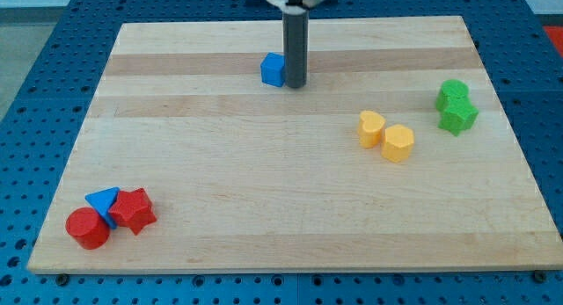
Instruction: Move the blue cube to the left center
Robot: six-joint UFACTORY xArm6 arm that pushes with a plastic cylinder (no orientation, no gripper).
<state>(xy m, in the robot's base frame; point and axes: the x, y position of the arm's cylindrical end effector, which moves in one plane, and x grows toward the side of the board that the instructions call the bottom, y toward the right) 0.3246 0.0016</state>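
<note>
The blue cube (274, 69) sits in the upper middle of the frame, on the wooden board (264, 182), not far below the board's top edge. Just to its right, touching or nearly touching its right face, stands the dark rod, upright, coming down from the mount at the frame's top edge. The rod's lower end, the tip (295, 84), rests on the board at the cube's lower right side. The arm has no jaws to open or close; it carries only this rod, and it holds nothing.

To the cube's left the board runs bare all the way to the left edge, and the middle of the board below it is bare as well.

Well apart, in the right half of the frame, lie two yellow blocks (385, 135), one a heart and one a hexagon, side by side and touching. Further right, near the board's right edge, two green blocks (456, 106) stand one just above the other, touching.

In the lower left corner of the frame a cluster sits close to the board's bottom edge: a red cylinder (87, 228), a blue triangular block (104, 201) and a red star-like block (134, 210), all pressed together.

Around the board lies a blue perforated table surface (53, 41).
</note>
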